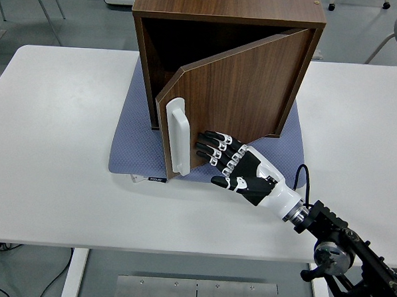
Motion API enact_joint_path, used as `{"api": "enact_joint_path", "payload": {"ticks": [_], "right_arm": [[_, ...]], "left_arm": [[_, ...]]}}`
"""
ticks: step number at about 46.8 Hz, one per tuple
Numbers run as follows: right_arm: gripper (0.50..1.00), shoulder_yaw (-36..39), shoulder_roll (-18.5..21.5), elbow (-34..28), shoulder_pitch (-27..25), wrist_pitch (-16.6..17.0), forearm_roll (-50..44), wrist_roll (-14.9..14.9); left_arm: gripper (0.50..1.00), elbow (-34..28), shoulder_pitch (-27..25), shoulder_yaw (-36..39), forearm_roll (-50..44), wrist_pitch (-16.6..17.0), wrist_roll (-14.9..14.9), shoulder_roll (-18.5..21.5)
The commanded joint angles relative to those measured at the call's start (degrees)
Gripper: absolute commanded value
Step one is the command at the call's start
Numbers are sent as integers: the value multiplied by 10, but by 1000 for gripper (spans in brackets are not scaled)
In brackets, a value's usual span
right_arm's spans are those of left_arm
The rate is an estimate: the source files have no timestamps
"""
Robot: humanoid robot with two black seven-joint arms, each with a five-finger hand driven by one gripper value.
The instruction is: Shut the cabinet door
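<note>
While the cabinet (226, 57) stands on a blue mat (129, 141) at the table's (52, 147) middle, its door (237, 100) hangs partly open, hinged at the cabinet's right side. The right hand (241, 169), fingers (212, 144) extended flat and holding nothing, presses the door's outer face just right of the white handle (176, 137).

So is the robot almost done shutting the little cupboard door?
Partly. Done: the right hand is already at the door, fingers stretched flat against its front beside the white handle. In hand: the push, with nothing gripped. Left: the door stands well ajar, its handle edge out over the blue mat and a dark gap showing into the cabinet. It must swing flush.
</note>
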Motion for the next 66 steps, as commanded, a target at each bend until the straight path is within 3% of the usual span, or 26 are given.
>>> {"api": "enact_joint_path", "payload": {"ticks": [1,14,31,66], "right_arm": [[1000,0,0,0,3,0,0,2],[1000,0,0,-4,17,0,0,6],[1000,0,0,-33,56,0,1,34],[1000,-21,0,-81,117,0,1,35]], "left_arm": [[1000,0,0,0,0,0,0,0],[1000,0,0,0,0,0,0,0],[1000,0,0,0,-1,0,0,0],[1000,0,0,0,0,0,0,0]]}}
